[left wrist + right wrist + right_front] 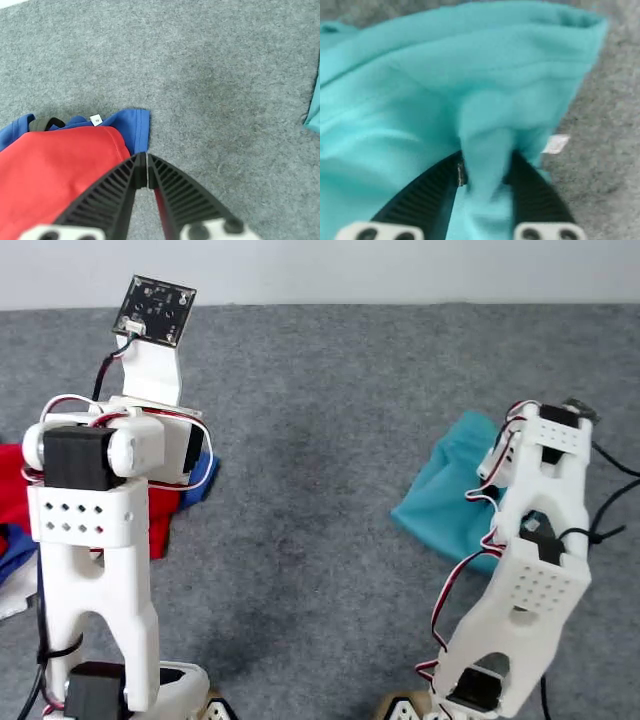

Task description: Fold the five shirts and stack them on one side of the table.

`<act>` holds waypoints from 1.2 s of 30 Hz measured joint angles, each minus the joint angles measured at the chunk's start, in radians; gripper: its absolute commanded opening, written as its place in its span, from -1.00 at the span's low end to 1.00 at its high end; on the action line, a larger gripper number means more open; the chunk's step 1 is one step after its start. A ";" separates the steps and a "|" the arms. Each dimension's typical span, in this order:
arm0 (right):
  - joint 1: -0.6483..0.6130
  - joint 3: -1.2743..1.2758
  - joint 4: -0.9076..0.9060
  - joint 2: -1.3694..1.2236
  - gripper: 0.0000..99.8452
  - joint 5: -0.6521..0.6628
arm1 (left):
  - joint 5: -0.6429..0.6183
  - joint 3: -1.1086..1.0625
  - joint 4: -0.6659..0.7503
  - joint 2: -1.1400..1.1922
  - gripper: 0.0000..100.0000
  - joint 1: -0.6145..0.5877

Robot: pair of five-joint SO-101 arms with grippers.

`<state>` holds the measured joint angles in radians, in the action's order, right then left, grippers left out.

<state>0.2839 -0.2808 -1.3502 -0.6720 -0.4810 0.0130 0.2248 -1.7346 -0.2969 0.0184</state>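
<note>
My right tool (486,166) pinches the teal fabric shirt (420,90), its white tag (555,144) unreadable; my left tool (146,169), jaws together, hangs over the red fabric shirt (55,170).

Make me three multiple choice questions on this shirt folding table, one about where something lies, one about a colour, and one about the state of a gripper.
1. The red shirt lies:
A. under a teal one
B. on top of the blue shirt
C. alone in mid-table

2. The cloth pinched in the right gripper is:
A. white
B. red
C. teal

3. The left gripper is:
A. shut
B. wide open
C. spread around a teal sleeve

Answers:
1 B: the blue collar and sleeve stick out from beneath the red cloth.
2 C: the teal shirt bunches up between its jaws.
3 A: its jaws meet tip to tip above the red shirt's edge.
</note>
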 measured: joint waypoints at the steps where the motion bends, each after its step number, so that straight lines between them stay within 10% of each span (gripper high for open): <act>1: 0.000 0.000 -0.006 0.000 -0.98 0.000 | 0.000 0.000 0.000 0.000 -0.97 0.000; 28: 0.433 0.020 0.132 0.203 -0.96 0.968 | 0.000 0.000 0.000 0.000 -0.97 0.000; 36: 0.433 0.020 0.112 0.224 -0.40 1.013 | 0.000 0.000 0.000 0.000 -0.97 0.000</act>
<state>0.7165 -0.2608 -1.2382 -0.4480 0.5317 0.0130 0.2248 -1.7346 -0.2969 0.0184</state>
